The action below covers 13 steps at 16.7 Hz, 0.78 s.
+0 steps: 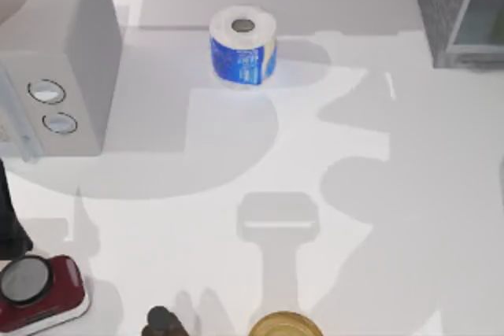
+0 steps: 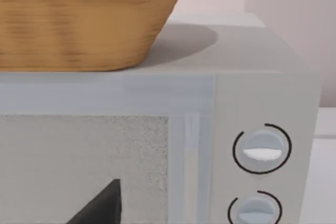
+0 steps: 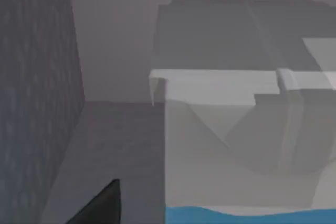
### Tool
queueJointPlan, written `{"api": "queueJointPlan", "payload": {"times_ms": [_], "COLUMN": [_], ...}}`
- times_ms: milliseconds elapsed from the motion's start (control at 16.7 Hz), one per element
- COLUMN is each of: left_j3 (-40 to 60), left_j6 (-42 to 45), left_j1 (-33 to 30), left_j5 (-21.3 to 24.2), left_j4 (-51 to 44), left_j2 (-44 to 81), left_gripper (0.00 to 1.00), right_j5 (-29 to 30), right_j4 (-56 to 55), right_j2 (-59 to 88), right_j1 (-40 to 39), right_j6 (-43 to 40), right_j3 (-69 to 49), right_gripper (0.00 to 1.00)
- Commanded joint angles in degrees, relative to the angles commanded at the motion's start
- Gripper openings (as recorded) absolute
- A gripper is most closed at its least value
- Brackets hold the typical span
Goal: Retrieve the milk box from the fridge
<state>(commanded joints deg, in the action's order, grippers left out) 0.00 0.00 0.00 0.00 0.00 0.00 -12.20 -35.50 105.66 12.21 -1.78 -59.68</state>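
Observation:
The milk box (image 3: 236, 145) stands close in front of the right wrist camera, with a white top, pale sides and a blue band at the frame's lower edge. It is inside the fridge (image 1: 445, 5), whose dark speckled wall (image 3: 31, 103) rises beside it. The fridge sits at the table's far right corner in the top view. A dark part of my right gripper (image 3: 100, 205) shows just short of the carton, apart from it. My left gripper (image 2: 100, 205) hangs in front of the light grey appliance; its arm (image 1: 9, 210) is at the table's left edge.
A light grey appliance (image 1: 55, 76) with two round knobs stands at the far left, with a wicker basket (image 2: 79, 19) on top. A white-and-blue toilet roll (image 1: 242, 46) stands at the back centre. Near the front edge are a red-and-white device (image 1: 39, 289), a small dark object (image 1: 161, 320) and a golden round thing (image 1: 285, 325).

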Motion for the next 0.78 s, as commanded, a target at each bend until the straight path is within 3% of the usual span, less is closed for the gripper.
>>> {"api": "queueJointPlan", "payload": {"times_ms": [180, 780], "left_j3": [0.0, 0.0], "left_j6": [0.0, 0.0], "left_j1": [0.0, 0.0], "left_j5": [0.0, 0.0], "left_j4": [0.0, 0.0], "left_j2": [0.0, 0.0], "left_gripper": [1.0, 1.0], "right_j5": [2.8, 3.69], "right_j4": [4.1, 6.1], "right_j2": [4.07, 7.36], "right_j1": [-0.95, -1.73], "right_j6": [-0.45, -0.28], "right_j3": [-1.67, -6.79], "right_gripper": [1.0, 1.0]}}
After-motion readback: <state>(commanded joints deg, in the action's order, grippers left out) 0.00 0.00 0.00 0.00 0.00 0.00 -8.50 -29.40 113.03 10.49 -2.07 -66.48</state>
